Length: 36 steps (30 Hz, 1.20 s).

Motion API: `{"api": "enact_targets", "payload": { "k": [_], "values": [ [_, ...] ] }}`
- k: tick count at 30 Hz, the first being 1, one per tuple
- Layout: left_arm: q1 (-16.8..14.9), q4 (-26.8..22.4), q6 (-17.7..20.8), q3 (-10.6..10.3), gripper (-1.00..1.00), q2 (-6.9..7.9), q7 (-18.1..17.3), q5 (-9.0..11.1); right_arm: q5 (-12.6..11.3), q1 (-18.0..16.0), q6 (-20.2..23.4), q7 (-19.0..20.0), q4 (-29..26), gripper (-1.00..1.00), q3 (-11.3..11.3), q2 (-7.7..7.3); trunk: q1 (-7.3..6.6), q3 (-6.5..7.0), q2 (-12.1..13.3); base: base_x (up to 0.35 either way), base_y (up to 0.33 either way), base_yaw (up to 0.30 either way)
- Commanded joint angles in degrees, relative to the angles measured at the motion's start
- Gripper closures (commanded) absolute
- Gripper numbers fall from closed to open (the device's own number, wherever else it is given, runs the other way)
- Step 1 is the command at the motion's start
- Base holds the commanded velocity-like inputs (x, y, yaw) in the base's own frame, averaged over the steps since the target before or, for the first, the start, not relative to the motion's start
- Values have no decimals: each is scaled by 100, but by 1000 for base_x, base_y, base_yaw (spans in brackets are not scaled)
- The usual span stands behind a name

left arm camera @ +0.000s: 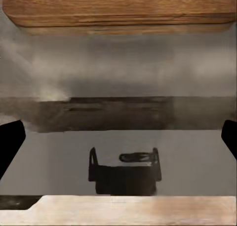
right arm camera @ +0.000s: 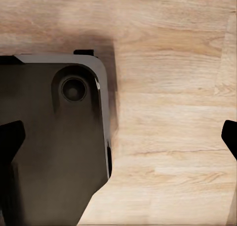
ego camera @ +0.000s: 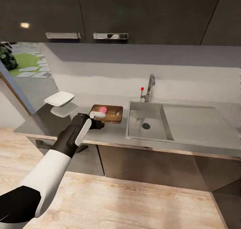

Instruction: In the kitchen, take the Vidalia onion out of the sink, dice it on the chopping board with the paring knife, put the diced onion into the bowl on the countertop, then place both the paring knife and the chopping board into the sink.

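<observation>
Reaching forward over the front edge of the glossy dark grey countertop [ego camera: 110, 133], the left gripper [ego camera: 97, 123] hangs at the near edge of the brown wooden rectangular chopping board [ego camera: 112, 115]. In the left wrist view its two black fingertips [left arm camera: 11, 144] stand far apart at the two sides of the picture, so the pincer is wide open and holds nothing; between them I see only the grey reflective surface and, further on, the long edge of the board [left arm camera: 118, 11]. From the head view I cannot tell if the fingers touch the board. The small pinkish round Vidalia onion [ego camera: 102, 109] lies on the board, near its left end and just beyond the gripper, next to a pale patch which is too blurred to name. The slot-shaped handle hole is at the board's right end, toward the rectangular grey steel sink [ego camera: 147, 123], which lies just to the right of the board with its round drain in the basin. The white shallow squarish bowl [ego camera: 59, 98] is at the left end of the countertop, apart from the board. In the right wrist view the right gripper [right arm camera: 118, 137] is also spread wide, with its dark fingertips [right arm camera: 10, 139] at the picture's sides, above the light wooden floor [right arm camera: 168, 112] and a dark part of the robot [right arm camera: 54, 137].
</observation>
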Motion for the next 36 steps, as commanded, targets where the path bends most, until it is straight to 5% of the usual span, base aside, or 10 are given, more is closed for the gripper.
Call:
{"api": "enact_targets", "payload": {
  "k": [1, 26, 36],
  "values": [
    [-6, 7, 15, -9, -100, 5, 56, 62, 58, -5, -21, -29, 10, -100, -35, 0, 0, -11, -12, -333, 0, 0],
    [-6, 280, 7, -10, -100, -21, 48, 69, 57, -5, -24, -29, 10, -100, -34, -3, 0, -11, -12, -333, 0, 0],
    [-6, 990, -25, -14, -100, -42, 39, 69, 57, -5, -25, -29, 10, -100, -34, -1, 0, -11, -12, -135, 0, 0]
  ]
}}
